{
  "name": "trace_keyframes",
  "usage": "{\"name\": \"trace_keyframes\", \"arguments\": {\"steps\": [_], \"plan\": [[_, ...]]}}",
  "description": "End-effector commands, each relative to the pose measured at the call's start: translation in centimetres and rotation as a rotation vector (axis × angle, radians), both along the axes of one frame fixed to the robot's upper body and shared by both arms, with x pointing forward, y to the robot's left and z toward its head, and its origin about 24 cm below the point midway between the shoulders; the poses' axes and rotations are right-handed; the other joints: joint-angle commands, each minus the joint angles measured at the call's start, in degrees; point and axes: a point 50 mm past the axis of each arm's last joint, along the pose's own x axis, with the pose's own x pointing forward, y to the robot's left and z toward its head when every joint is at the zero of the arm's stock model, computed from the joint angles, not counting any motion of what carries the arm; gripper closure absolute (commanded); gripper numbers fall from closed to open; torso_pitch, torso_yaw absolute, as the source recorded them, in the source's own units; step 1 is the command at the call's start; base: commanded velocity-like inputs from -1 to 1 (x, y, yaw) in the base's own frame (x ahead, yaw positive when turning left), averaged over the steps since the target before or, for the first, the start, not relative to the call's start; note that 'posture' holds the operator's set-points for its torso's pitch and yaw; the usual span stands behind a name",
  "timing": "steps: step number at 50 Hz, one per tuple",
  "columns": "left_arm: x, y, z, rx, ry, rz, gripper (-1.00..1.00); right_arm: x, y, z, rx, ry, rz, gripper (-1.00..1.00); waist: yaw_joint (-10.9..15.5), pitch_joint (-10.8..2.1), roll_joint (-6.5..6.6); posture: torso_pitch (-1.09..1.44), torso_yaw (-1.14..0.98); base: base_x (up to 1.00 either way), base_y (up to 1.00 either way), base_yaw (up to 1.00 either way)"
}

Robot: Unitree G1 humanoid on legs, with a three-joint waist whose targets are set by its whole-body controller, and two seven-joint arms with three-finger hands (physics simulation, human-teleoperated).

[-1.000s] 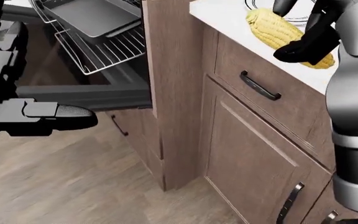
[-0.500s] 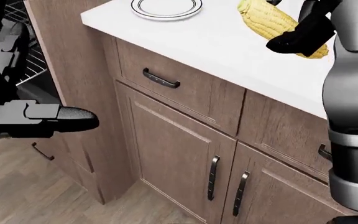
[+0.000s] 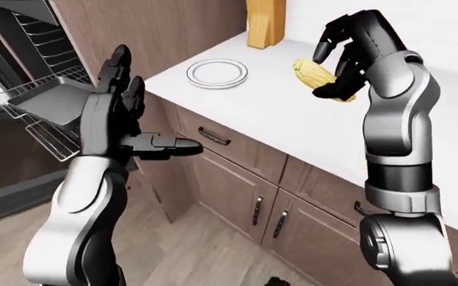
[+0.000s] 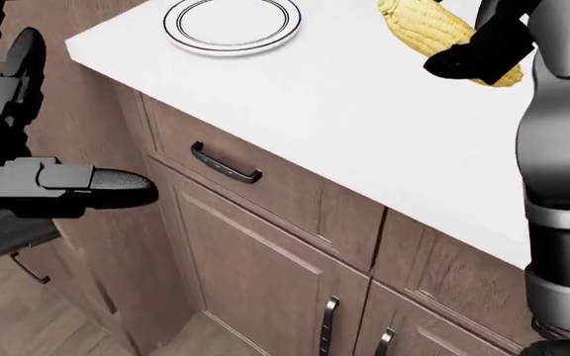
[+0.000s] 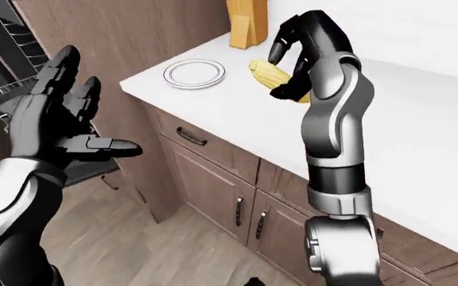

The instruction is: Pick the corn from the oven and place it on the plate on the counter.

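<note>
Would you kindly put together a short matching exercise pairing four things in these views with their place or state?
Things:
1. corn
2. plate
3. left hand
4. oven rack

Place or state:
A. empty, on the white counter
B. pulled out, at the left-eye view's left edge
C. open, holding nothing
D. gripped by the right hand above the counter

Pairs: 1-D, 2-A, 3-C, 4-B

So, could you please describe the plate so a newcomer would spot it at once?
Find the white countertop above the brown wooden cabinets. Near its left corner in the left-eye view lies the round white plate, flat, empty and dark-ringed, unlike the yellow corn cob in the right hand.
</note>
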Motion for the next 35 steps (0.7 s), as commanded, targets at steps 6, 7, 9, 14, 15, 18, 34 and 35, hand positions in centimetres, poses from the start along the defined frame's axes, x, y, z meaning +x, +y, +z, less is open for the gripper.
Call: {"name": "trace_keyframes", "arguments": {"steps": [6, 7, 9, 14, 15, 18, 34, 35], "plan": [[-0.20, 0.06, 0.68, 0.000, -0.040, -0.006, -1.00, -0.50, 0.20, 1.29, -0.021, -0.065, -0.001, 0.96, -0.7, -3.96, -2.92, 0.00, 0.00, 0.00, 0.03, 0.00], [-0.17, 0.08, 0.65, -0.001, -0.040, -0.005, -1.00, -0.50, 0.20, 1.28, -0.023, -0.065, -0.001, 0.96, -1.2, -4.02, -3.71, 0.00, 0.00, 0.00, 0.17, 0.00], [-0.16, 0.04, 0.61, 0.000, -0.041, -0.006, -1.00, -0.48, 0.17, 1.30, -0.025, -0.064, -0.002, 0.97, -1.6, -4.54, -3.77, 0.00, 0.00, 0.00, 0.23, 0.00], [-0.07, -0.09, 0.57, 0.001, -0.039, -0.007, -1.00, -0.45, -0.03, 1.31, -0.021, -0.065, -0.003, 0.97, -1.5, -4.44, -3.67, 0.00, 0.00, 0.00, 0.36, 0.00], [-0.10, -0.11, 0.57, 0.001, -0.039, -0.008, -1.00, -0.46, -0.02, 1.32, -0.020, -0.065, -0.003, 0.97, -1.4, -4.48, -3.39, 0.00, 0.00, 0.00, 0.38, 0.00], [-0.15, -0.12, 0.60, 0.002, -0.038, -0.007, -1.00, -0.52, -0.05, 1.38, -0.016, -0.067, -0.002, 0.96, -1.3, -4.73, -2.22, 0.00, 0.00, 0.00, 0.37, 0.00], [-0.11, -0.35, 0.60, 0.008, -0.039, -0.014, -1.00, -0.57, -0.11, 1.70, -0.006, -0.082, -0.006, 0.98, -1.2, -3.09, 0.45, 0.00, 0.00, 0.00, 0.10, 0.00], [-0.12, -0.37, 0.63, 0.008, -0.039, -0.014, -1.00, -0.57, -0.11, 1.73, -0.006, -0.084, -0.006, 0.98, -1.1, -3.05, 0.09, 0.00, 0.00, 0.00, 0.00, 0.00]]}}
